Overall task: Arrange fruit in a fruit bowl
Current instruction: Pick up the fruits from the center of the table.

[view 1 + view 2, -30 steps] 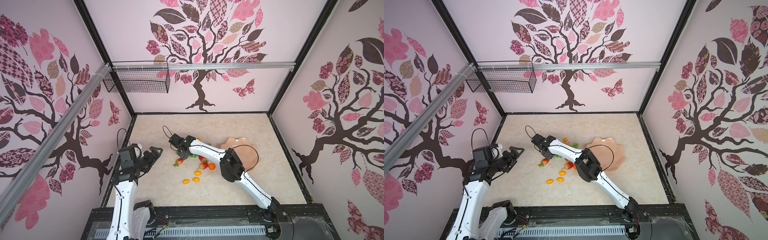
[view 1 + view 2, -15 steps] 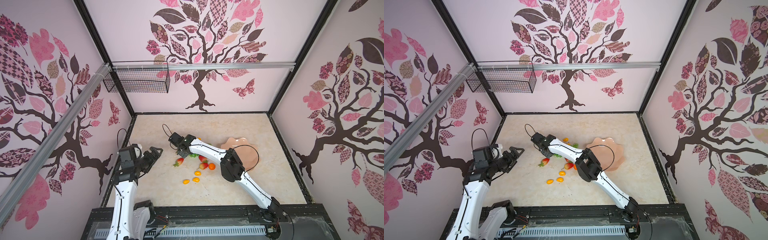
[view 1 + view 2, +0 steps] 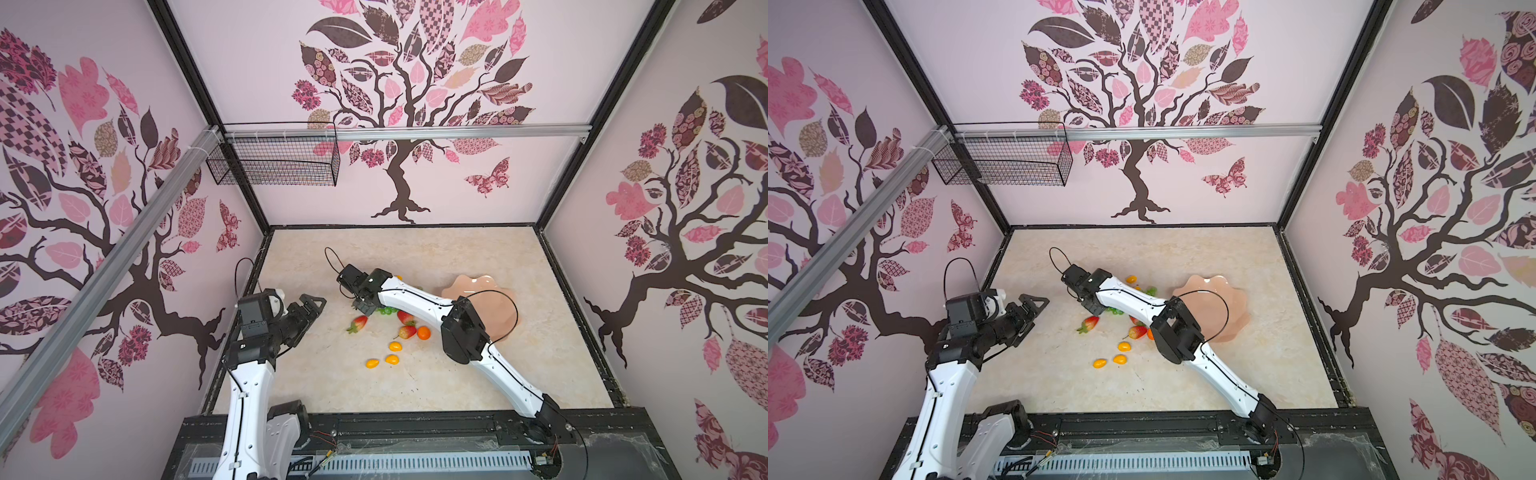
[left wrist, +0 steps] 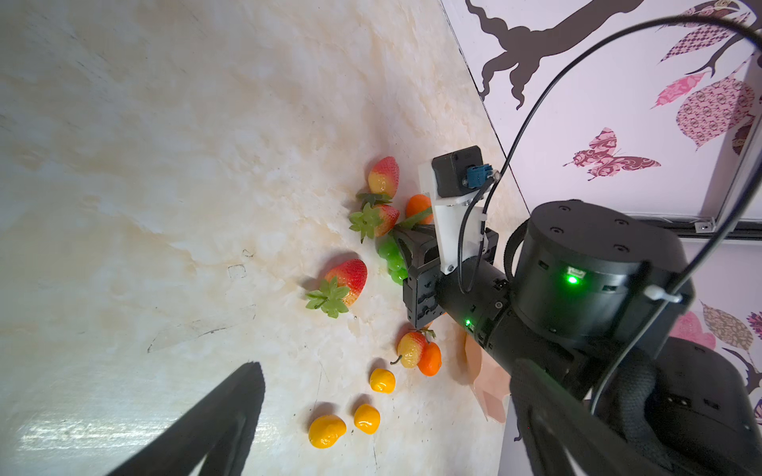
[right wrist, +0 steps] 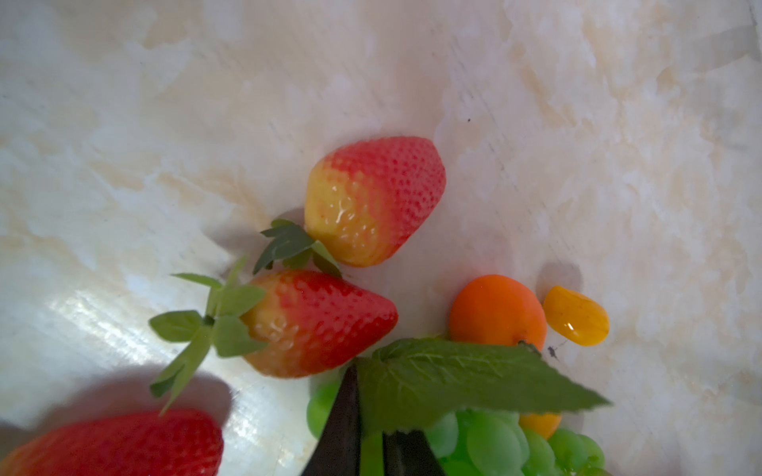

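My right pincer [image 5: 370, 428], nearly shut, nips only the thin leaf [image 5: 462, 383] of the grapes [image 5: 486, 445] lying on the table [image 3: 415, 257] beside strawberries [image 5: 317, 321], well short of the bowl [image 3: 473, 286]; on lifting, the leaf may slip free and drop the bunch.

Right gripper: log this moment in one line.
right gripper: pinching grape bunch | left gripper: open | fruit bowl: no fruit visible

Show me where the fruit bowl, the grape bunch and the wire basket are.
fruit bowl [image 3: 500, 309]: in a top view, on its bare inside.
grape bunch [image 4: 389, 257]: left wrist view, on the green grapes.
wire basket [image 3: 282, 166]: in a top view, on its front mesh.
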`<state>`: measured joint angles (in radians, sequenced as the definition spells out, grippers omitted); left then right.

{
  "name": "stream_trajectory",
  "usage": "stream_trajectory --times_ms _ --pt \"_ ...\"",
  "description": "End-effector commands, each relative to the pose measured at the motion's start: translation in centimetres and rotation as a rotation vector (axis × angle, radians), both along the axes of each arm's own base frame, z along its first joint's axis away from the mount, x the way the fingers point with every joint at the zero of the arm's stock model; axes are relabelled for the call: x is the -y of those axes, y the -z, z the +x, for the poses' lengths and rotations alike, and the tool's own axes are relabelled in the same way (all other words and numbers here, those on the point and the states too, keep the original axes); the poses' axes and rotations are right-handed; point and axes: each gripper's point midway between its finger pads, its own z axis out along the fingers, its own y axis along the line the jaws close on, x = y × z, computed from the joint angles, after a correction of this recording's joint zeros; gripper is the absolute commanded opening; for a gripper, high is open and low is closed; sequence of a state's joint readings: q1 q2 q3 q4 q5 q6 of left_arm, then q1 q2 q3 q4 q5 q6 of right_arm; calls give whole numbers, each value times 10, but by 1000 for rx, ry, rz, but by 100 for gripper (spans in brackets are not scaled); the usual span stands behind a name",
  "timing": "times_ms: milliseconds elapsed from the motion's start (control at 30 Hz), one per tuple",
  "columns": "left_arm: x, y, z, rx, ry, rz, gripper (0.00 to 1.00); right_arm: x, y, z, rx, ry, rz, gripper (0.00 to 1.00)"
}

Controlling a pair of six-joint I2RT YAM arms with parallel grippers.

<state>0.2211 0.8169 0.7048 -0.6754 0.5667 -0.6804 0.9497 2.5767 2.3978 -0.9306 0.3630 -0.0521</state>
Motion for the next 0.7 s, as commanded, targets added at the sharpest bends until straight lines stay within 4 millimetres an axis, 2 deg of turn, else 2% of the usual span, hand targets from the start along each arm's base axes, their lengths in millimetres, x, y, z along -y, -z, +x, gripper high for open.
stream_trajectory --times_ms 0,133,367,433,467,500,667 --pt "2 -14 1 38 23 8 97 -4 -17 -2 -2 23 43 13" --pt "4 -18 1 53 45 5 97 -5 -30 -5 -18 41 84 13" --pt "9 -24 0 74 70 -8 97 -3 -51 -7 -59 77 171 6" --pt "11 -23 -2 74 74 -10 97 -1 -50 -7 -67 84 175 3" --pt "10 -22 -2 73 73 -11 97 -1 -54 -7 -65 87 182 3" --pt "11 -22 -3 73 75 -13 97 0 -69 -8 -52 86 203 1" --pt "15 -23 -5 83 90 -1 97 5 -84 -7 -38 96 231 0"
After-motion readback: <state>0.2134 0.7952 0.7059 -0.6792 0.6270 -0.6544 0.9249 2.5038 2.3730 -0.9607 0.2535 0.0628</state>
